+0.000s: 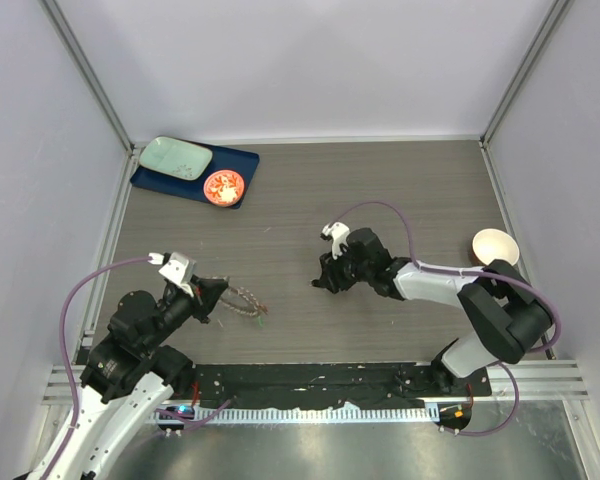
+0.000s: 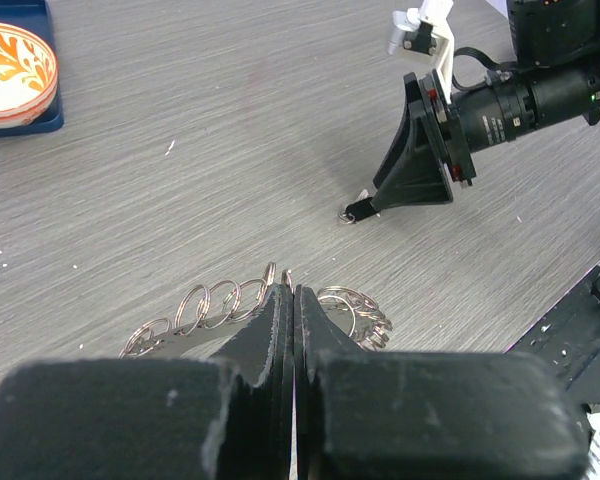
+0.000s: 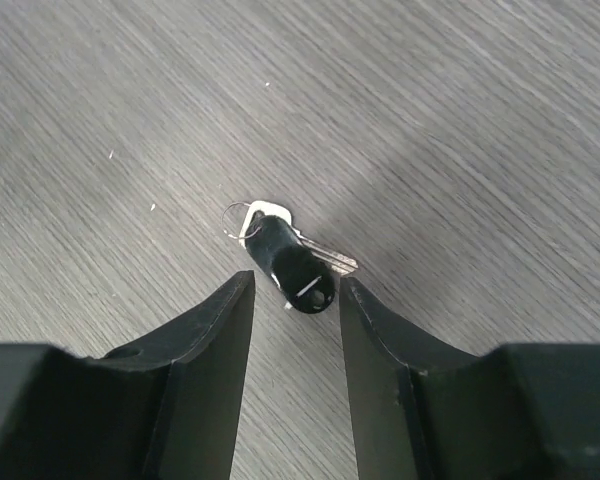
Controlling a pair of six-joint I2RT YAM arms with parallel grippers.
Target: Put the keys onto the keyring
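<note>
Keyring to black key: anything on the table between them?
Nothing: the left wrist view shows bare table between the keyring, pinched in the left gripper, and the black key; the top view agrees.

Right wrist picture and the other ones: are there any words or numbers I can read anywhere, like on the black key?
No words or numbers can be read in any view.
The black key has only a short white mark, not a letter.
The orange bowl carries a swirly pattern, no words.
The keyring shows no stamping that can be made out.
</note>
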